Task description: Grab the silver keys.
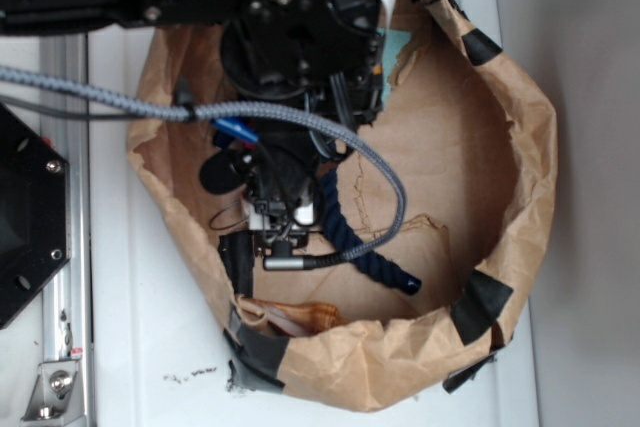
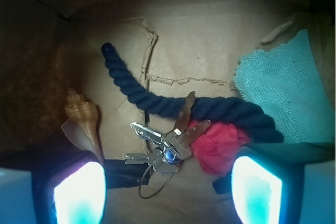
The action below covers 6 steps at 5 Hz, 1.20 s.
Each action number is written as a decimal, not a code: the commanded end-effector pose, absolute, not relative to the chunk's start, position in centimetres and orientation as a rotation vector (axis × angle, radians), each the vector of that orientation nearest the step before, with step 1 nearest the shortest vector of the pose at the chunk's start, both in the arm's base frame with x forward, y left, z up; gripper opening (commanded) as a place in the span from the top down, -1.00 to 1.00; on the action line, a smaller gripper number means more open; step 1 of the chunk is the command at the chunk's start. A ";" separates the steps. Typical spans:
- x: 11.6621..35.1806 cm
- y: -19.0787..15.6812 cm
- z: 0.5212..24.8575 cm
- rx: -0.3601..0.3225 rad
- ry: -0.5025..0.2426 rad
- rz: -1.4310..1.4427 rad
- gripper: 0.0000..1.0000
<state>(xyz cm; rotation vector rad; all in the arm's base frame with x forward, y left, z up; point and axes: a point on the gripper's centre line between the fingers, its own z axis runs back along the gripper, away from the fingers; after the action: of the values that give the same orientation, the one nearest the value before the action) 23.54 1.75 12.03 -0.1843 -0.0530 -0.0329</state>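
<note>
The silver keys [image 2: 168,145] lie fanned out on the brown paper floor, with a thin wire ring trailing toward the camera. My gripper [image 2: 168,195] is open above them. Its two glowing fingertips [image 2: 79,192] stand left and right of the bunch, apart from it. One key rests against the navy-blue rope [image 2: 157,98], and another lies on the red ball of fabric [image 2: 218,148]. In the exterior view my gripper [image 1: 275,232] reaches down into the paper bag [image 1: 520,207] and covers the keys.
A teal cloth [image 2: 283,93] lies at the right, a tan seashell [image 2: 84,116] at the left, and a black strap [image 2: 123,174] by the left finger. The rope [image 1: 345,222] curves across the bag floor. Crumpled bag walls ring the space.
</note>
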 end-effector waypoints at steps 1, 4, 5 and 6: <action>27.2 1.7 3.3 -0.093 0.038 0.002 -1.00; 23.1 -0.7 1.9 -0.159 0.061 -0.146 -1.00; 23.4 -0.6 2.4 -0.166 0.048 -0.142 -1.00; 23.5 -0.5 3.3 -0.191 0.040 -0.129 -1.00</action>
<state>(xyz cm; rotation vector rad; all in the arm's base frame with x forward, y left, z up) 22.95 -0.54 2.24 -0.1997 0.0885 -0.1344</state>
